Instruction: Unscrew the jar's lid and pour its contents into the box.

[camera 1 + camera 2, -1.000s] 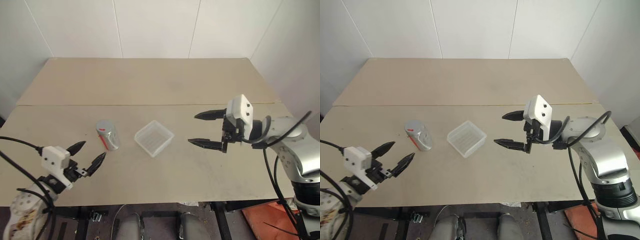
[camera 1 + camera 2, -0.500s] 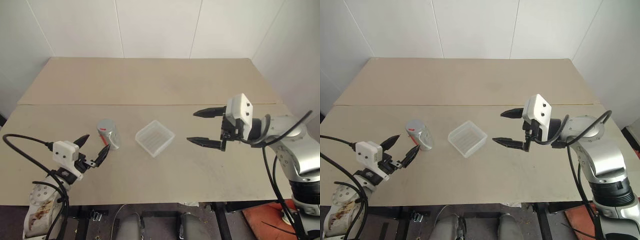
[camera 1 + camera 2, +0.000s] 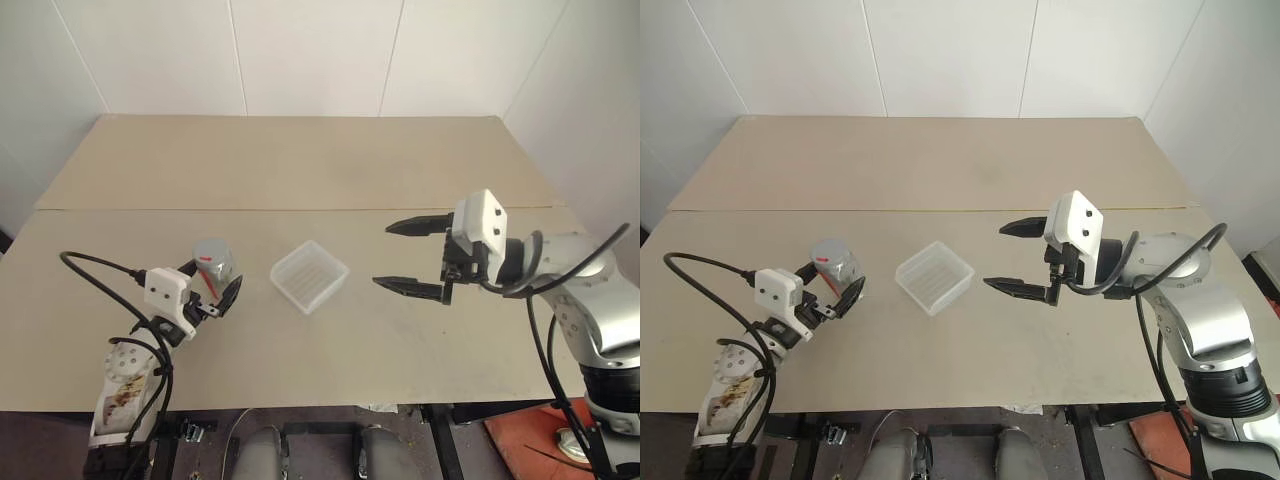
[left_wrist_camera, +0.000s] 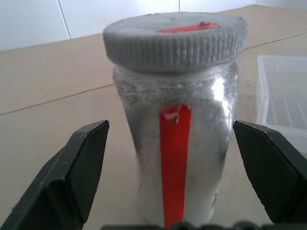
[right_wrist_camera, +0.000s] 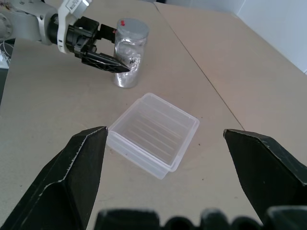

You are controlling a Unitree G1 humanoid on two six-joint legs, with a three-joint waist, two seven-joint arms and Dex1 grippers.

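A pale wooden table (image 3: 300, 170) seen from above, with two robot arms reaching over it from the near edge.

The jar (image 3: 214, 268) stands upright on the table, at about 9 o'clock from the box (image 3: 309, 275) and near it but apart. It is a small clear cylinder with a red strip running down its side. Its grey ribbed lid (image 4: 175, 39) is screwed on, with a red mark on top. The inside looks frosted and grey; the contents cannot be made out.

The left gripper (image 3: 212, 291) is level with the jar's body, coming in from about 7 o'clock of it. Its two black fingers (image 4: 72, 175) are spread wide, one on each side of the jar, with clear gaps between fingers and jar wall. It holds nothing.

The box is a shallow square translucent tub with a ribbed bottom, sitting turned like a diamond near the table's centre, and it is empty.

The right gripper (image 3: 402, 257) hovers above the table at about 3 o'clock of the box, well apart from it, pointing toward it. Its fingers are wide open and hold nothing.
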